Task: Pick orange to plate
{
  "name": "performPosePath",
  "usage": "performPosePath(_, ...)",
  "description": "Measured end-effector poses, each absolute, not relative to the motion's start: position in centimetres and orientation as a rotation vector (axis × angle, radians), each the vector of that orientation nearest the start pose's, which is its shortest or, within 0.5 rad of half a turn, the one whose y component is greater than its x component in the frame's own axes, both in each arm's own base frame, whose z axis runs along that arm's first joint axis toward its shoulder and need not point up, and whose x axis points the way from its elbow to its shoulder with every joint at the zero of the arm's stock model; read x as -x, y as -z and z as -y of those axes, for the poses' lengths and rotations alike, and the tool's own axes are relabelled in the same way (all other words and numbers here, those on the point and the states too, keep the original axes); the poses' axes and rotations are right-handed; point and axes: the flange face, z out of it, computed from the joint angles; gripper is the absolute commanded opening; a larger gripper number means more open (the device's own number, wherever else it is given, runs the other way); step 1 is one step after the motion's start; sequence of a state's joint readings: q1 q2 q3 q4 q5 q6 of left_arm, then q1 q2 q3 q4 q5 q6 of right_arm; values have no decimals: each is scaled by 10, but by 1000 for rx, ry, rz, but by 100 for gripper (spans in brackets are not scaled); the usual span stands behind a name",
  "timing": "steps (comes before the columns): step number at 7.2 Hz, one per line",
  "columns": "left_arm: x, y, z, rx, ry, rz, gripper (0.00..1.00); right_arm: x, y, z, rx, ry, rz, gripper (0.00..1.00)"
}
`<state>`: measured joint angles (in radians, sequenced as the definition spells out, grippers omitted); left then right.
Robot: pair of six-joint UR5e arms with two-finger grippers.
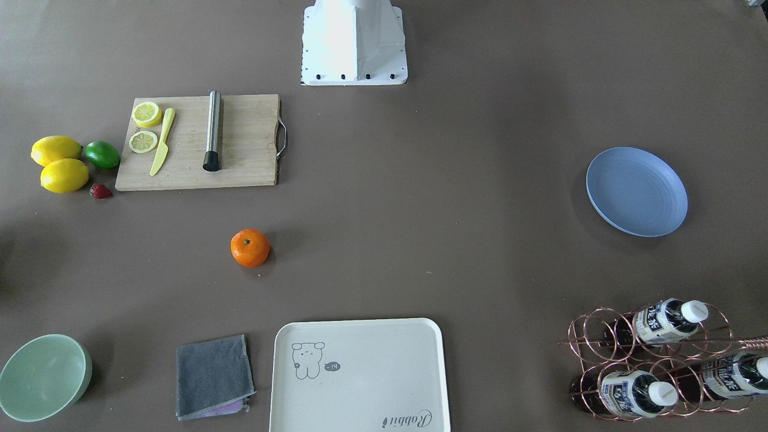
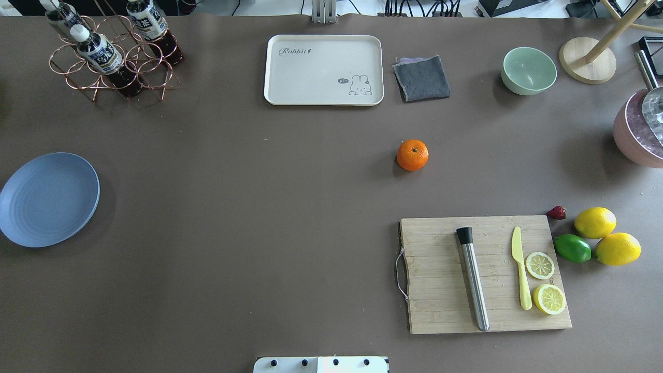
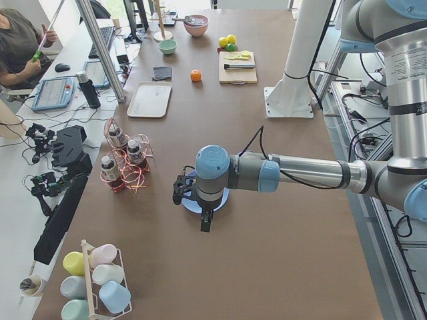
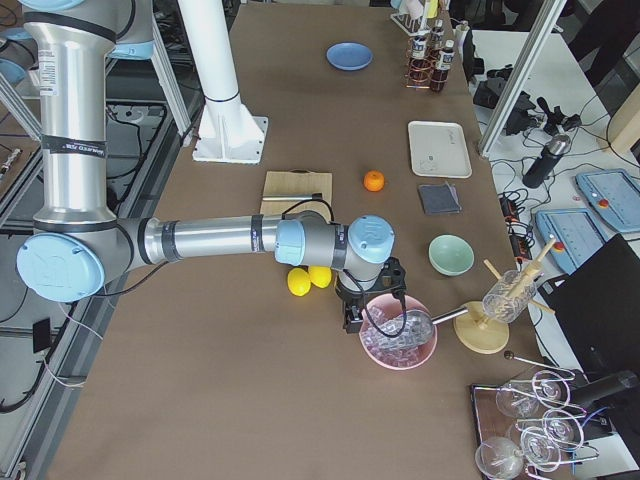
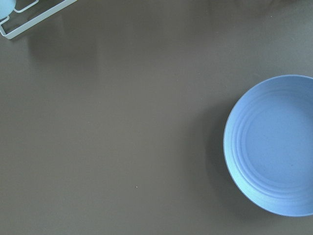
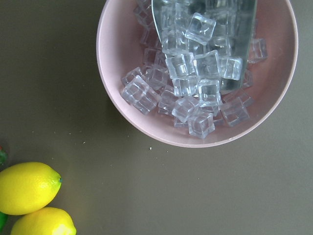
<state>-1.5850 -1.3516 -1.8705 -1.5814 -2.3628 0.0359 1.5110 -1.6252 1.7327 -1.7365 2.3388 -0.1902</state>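
Note:
The orange [image 2: 413, 155] lies alone on the brown table, between the cutting board and the grey cloth; it also shows in the front view [image 1: 250, 247]. The blue plate [image 2: 48, 199] sits empty at the table's left end and fills the right side of the left wrist view [image 5: 276, 147]. My left gripper [image 3: 205, 223] hangs above the table beside the plate, far from the orange. My right gripper [image 4: 352, 318] hovers at the right end by a pink bowl of ice. Both grippers show only in side views, and both are open.
A wooden cutting board [image 2: 487, 274] carries a metal muddler, a yellow knife and lemon slices. Two lemons [image 2: 595, 223], a lime and a strawberry lie beside it. A cream tray [image 2: 323, 70], grey cloth [image 2: 422, 77], mint bowl [image 2: 528, 70], bottle rack [image 2: 111, 49] and ice bowl [image 6: 195, 73] line the far side and right end.

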Motion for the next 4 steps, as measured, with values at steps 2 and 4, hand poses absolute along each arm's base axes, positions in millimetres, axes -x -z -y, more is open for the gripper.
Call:
performPosePath(2, 61, -605, 405, -101, -69, -796, 98, -36, -621, 465, 3, 217, 771, 100)
performPosePath(4, 53, -606, 405, -111, -94, -797, 98, -36, -621, 465, 3, 215, 773, 100)
